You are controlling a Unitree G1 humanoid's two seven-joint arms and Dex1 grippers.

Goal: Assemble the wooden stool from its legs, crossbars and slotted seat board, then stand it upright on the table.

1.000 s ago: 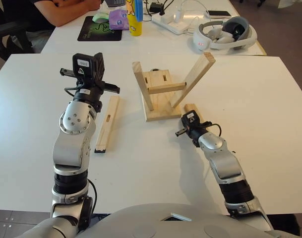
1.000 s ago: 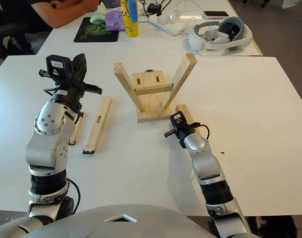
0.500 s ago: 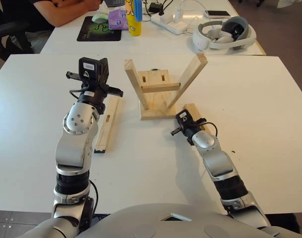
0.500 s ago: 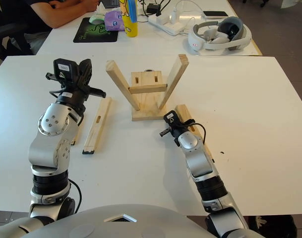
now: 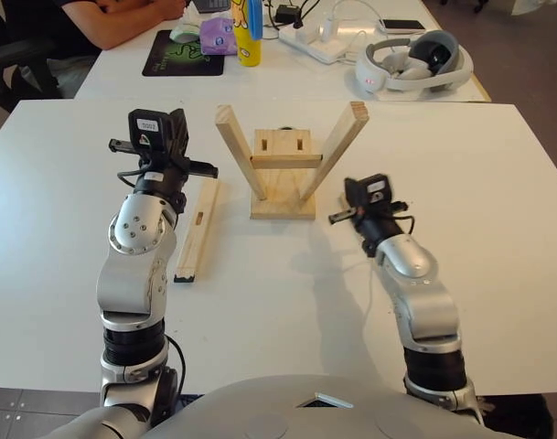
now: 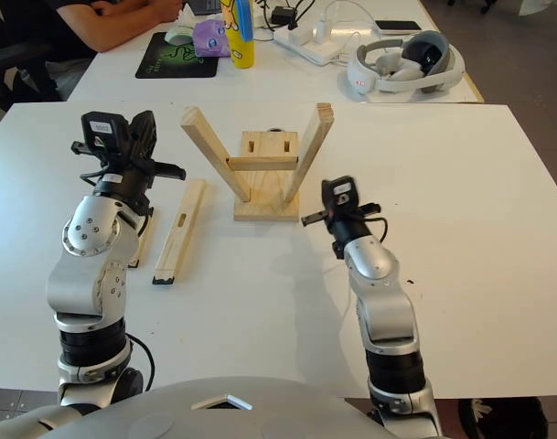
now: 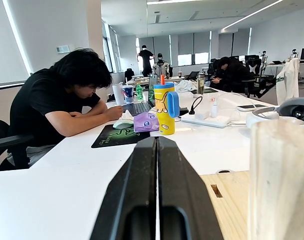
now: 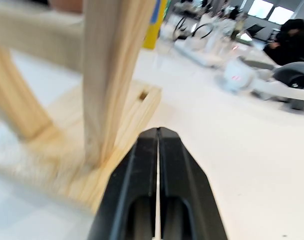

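Observation:
The part-built stool lies upside down mid-table: its slotted seat board [image 5: 283, 203] is flat, and two legs [image 5: 238, 151] rise from it in a V, joined by a crossbar [image 5: 287, 161]. A loose leg [image 5: 198, 229] lies to its left. A thinner stick [image 6: 143, 242] lies partly under my left arm. My left gripper [image 5: 161, 139] hovers shut and holding nothing, left of the stool, above the loose leg's far end. My right gripper [image 5: 368, 194] is shut with nothing in it, just right of the seat board, pointing forward past the right leg [image 8: 114, 75].
Beyond the table's far edge a second table holds a yellow bottle [image 5: 250, 32], a mouse pad [image 5: 182, 53], a power strip [image 5: 310, 38] and white headphones [image 5: 415, 59]. A person sits there, arms on that table. Bare table surface extends to the right and front.
The stool has slid left and turned square to me. My right gripper has lifted off the table and risen beside the seat board. My left gripper has shifted slightly.

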